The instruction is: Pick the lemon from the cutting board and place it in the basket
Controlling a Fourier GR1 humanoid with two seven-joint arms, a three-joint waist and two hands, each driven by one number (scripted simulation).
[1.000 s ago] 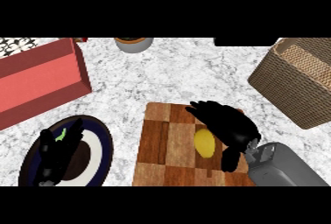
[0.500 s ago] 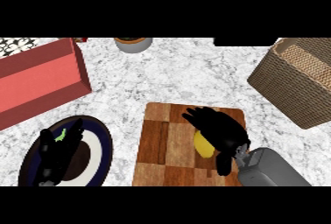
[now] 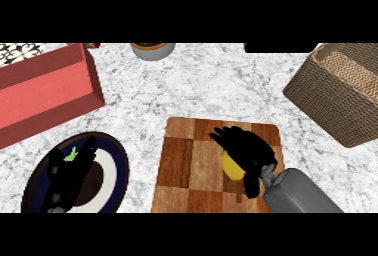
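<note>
Fingers [image 3: 225, 135] of right hand [image 3: 249, 150], head view: still stretched out open above and beside the lemon [image 3: 233, 168], thumb low at the near side, the fruit not yet wrapped between them, most likely reaching to grasp it for lifting.

Lemon: on or just above the cutting board [image 3: 184, 165], right half; contact with the wood cannot be told.

Basket [image 3: 332, 95]: woven, up and to the right of the board, well apart from it; the carry would run that way, open mouth upward to take the fruit.

Left hand [image 3: 70, 170]: over the dark plate [image 3: 118, 157] at lower left, fingers straight and relaxed, resting away from the work.

Also on the marble surface [image 3: 207, 85]: red box [image 3: 44, 95], grey pot [image 3: 153, 50].
</note>
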